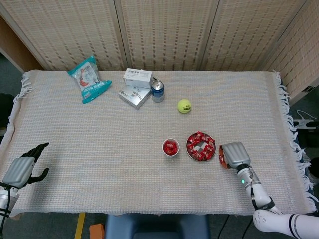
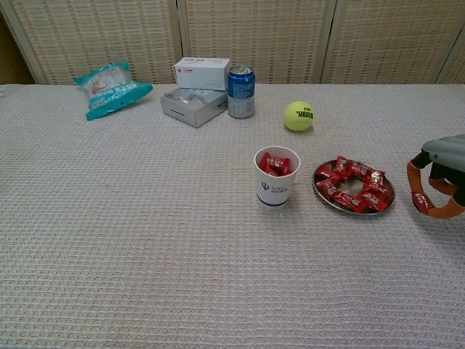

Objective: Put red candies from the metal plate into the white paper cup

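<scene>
A woven cloth covers the table (image 1: 99, 164) in front of slatted screens, and I'm working from its near edge. Nearest me on the far left, my left hand (image 1: 22, 169) hovers near the cloth's corner with dark fingers spread and nothing in them; the chest view doesn't show it. On the right, my right hand (image 2: 437, 182) sits just beside the metal plate (image 2: 354, 209), on its outer side, with the orange fingertips curled together around a loose red candy (image 2: 420, 203); I read that as a pinch, though the contact is small and partly hidden. The white paper cup (image 2: 277, 177), already holding several candies, stands on the other side of the plate from this hand, so the carry has to go leftward across the plate, and the right hand is by far the nearer one. More red candies (image 2: 347, 182) remain heaped on the plate. Beyond lie the tennis ball (image 2: 298, 115), the blue can (image 2: 241, 91), two boxes (image 2: 196, 91) and a teal snack bag (image 2: 110, 89), all well apart from the route
</scene>
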You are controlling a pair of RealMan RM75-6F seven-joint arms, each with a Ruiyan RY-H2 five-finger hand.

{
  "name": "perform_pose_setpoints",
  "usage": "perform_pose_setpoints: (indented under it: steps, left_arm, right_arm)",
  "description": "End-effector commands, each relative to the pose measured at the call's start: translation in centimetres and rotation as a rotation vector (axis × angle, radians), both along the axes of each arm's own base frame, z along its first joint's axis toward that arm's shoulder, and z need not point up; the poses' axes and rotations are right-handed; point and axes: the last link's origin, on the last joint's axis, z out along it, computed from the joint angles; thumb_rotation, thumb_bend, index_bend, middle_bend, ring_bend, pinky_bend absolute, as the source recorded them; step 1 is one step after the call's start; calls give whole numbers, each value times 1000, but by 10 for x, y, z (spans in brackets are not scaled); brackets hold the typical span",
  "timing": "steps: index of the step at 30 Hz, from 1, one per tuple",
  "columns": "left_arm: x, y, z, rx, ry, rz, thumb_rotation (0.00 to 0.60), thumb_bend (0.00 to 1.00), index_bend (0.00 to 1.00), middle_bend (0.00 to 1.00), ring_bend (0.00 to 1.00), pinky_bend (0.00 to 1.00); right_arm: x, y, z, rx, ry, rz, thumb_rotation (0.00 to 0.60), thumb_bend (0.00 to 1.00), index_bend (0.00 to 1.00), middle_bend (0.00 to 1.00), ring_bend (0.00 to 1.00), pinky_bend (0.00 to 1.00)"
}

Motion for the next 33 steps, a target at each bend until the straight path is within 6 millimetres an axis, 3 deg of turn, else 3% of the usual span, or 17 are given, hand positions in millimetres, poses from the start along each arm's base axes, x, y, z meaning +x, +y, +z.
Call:
perform_pose_setpoints:
  steps: [1, 9, 13, 17, 22, 25, 29, 33]
  left_arm:
    - [0, 0, -1, -3, 2, 0, 600, 419, 0, 69, 139, 246]
    - [2, 0, -4, -9, 6, -1, 600, 419, 0, 70, 139, 247]
    - [1, 0, -1, -3, -2, 3, 600, 419, 0, 70, 139, 246]
    - [1, -1, 0, -4, -14, -1, 600, 419, 0, 70, 139, 246]
    - [1, -2, 3, 2, -24, -3, 600, 420, 0, 71, 139, 247]
    - [0, -2, 4, 2, -28, -2, 600, 419, 0, 71, 139, 247]
    - [-1, -1, 4, 0, -31, -1, 600, 419, 0, 71, 139, 246]
    - [-1, -1, 5, 5, -30, -3, 600, 420, 0, 71, 139, 247]
  right_arm:
    - [20, 0, 17, -26, -89, 38, 600, 182, 533, 856, 780, 1000]
    - [96, -24, 13, -8, -217, 174, 600, 182, 520, 856, 784, 1000]
    - [132, -36, -6, 10, -249, 213, 600, 183, 529, 856, 787, 1000]
    - [153, -44, -33, 31, -258, 219, 600, 182, 530, 856, 787, 1000]
    - [163, -47, -59, 57, -224, 221, 600, 182, 521, 856, 787, 1000]
    - [163, -48, -64, 61, -213, 216, 600, 183, 448, 856, 787, 1000]
    - [161, -49, -61, 58, -198, 216, 600, 182, 322, 856, 788, 1000]
    - [151, -46, -45, 28, -185, 207, 600, 182, 264, 856, 787, 1000]
